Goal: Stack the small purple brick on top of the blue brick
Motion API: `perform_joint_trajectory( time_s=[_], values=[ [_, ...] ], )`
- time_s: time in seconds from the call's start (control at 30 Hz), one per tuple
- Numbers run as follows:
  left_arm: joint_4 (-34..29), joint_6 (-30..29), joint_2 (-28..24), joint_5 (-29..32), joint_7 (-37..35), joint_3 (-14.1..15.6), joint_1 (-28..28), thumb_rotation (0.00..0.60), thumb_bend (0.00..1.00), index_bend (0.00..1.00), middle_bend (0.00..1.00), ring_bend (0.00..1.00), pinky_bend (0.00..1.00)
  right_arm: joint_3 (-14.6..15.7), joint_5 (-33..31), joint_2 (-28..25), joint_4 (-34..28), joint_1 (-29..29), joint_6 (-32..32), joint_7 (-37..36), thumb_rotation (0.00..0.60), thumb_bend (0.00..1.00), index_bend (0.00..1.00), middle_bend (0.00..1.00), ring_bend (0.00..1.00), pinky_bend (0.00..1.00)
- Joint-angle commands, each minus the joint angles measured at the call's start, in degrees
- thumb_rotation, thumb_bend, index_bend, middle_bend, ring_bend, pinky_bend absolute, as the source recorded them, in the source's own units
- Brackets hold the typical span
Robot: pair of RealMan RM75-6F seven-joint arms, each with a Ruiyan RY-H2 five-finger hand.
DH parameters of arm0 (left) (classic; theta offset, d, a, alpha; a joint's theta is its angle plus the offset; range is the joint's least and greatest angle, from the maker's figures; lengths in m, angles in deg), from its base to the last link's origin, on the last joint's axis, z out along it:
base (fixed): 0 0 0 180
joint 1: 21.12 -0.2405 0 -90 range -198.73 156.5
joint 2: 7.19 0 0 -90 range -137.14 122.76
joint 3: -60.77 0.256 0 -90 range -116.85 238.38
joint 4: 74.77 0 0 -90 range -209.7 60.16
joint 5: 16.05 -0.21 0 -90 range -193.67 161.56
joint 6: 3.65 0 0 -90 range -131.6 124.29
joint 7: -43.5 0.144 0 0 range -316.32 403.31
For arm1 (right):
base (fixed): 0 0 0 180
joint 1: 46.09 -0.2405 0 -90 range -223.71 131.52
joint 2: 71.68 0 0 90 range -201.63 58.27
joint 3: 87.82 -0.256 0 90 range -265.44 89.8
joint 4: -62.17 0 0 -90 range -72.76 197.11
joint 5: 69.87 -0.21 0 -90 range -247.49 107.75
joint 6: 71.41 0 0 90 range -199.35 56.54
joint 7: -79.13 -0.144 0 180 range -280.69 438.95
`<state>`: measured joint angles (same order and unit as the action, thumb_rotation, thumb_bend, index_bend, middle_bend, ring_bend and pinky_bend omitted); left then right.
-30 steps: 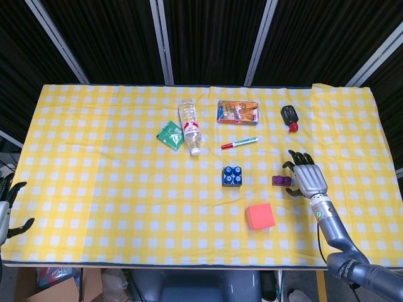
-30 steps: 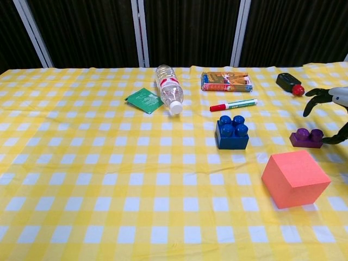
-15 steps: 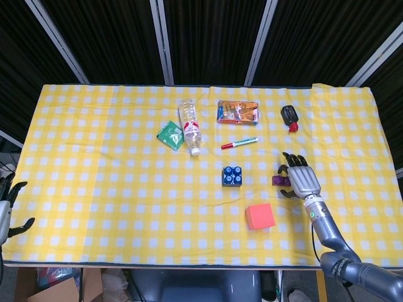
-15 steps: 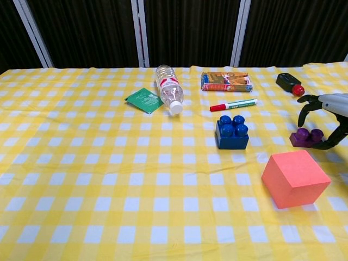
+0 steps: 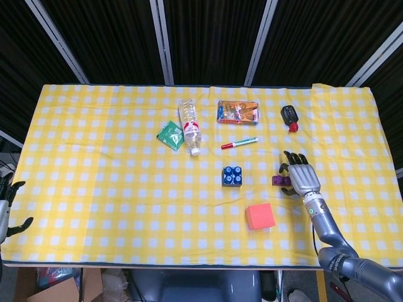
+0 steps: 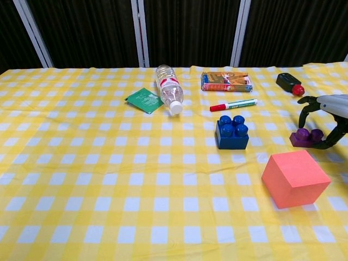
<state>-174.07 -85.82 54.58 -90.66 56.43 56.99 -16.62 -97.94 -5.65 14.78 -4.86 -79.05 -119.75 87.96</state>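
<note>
Right hand (image 6: 327, 117) arches over the small purple brick (image 6: 306, 137), fingers curved down on both sides but not closed on it; the brick sits flat on the surface (image 6: 109, 185), so nothing is gripped yet. That spread looks set for a pinch from the right, leaving the underside free to seat on studs. The blue brick (image 6: 231, 132) waits studs-up well to the left, and the orange cube (image 6: 295, 178) sits near the path between them. The chest view shows the gap under the fingers (image 6: 303, 109); from the head view the right hand (image 5: 302, 177) hides only the right end of the purple brick (image 5: 279, 180). Only the head view catches the left hand (image 5: 6, 207), open and idle at the left edge.
</note>
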Motion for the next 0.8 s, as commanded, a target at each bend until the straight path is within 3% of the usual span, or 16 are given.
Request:
perform_joint_trajectory(
  time_s=[0.03,0.8],
  values=[
    [0.0,0.0,0.0,0.0,0.0,0.0,0.0,0.6,0.24,0.17,0.0,0.0,0.1,0.1,0.0,0.1,0.3,0.0,0.2,-0.3,0.6,0.3,0.45,0.0,0.0,0.0],
    [0.2,0.7,0.3,0.6,0.5,-0.1,0.4,0.6,0.24,0.17,0.0,0.0,0.1,0.7,0.0,1.8,3.0,-0.9,0.8,-0.9,0.6,0.32,0.51,0.0,0.0,0.0]
  ],
)
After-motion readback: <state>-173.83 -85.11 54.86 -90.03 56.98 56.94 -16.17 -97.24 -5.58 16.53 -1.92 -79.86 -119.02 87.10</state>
